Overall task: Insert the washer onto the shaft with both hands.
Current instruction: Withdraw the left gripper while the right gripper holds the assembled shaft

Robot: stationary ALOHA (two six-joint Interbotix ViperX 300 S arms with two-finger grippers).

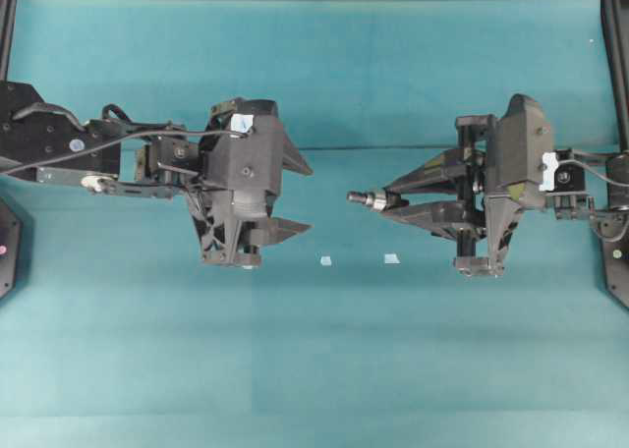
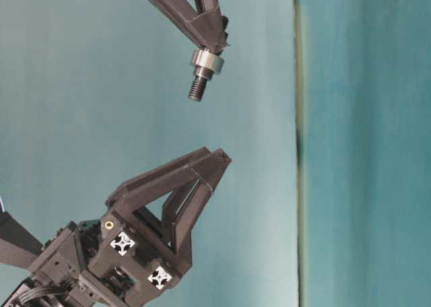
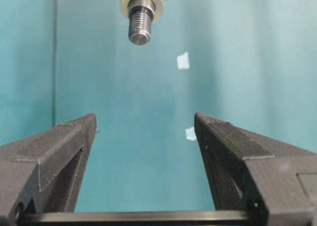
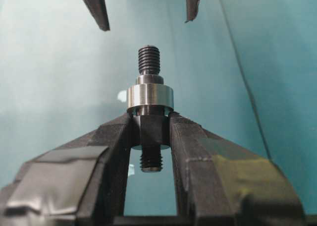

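You see the washer (image 4: 150,98) already seated on the shaft (image 4: 149,60), clamped in the right gripper (image 1: 385,204) at 3 o'clock overhead, while the left gripper (image 1: 298,196) at 9 o'clock stands wide and empty, leaving nothing visibly outstanding.

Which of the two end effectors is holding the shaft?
The right end effector: it is shut on the shaft, which carries the washer. The left end effector is open and empty.

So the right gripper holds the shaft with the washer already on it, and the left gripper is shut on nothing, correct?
Not quite: the left gripper is open, its fingers spread wide, as the left wrist view shows. The rest stands: the right gripper holds the shaft with the washer already on it.
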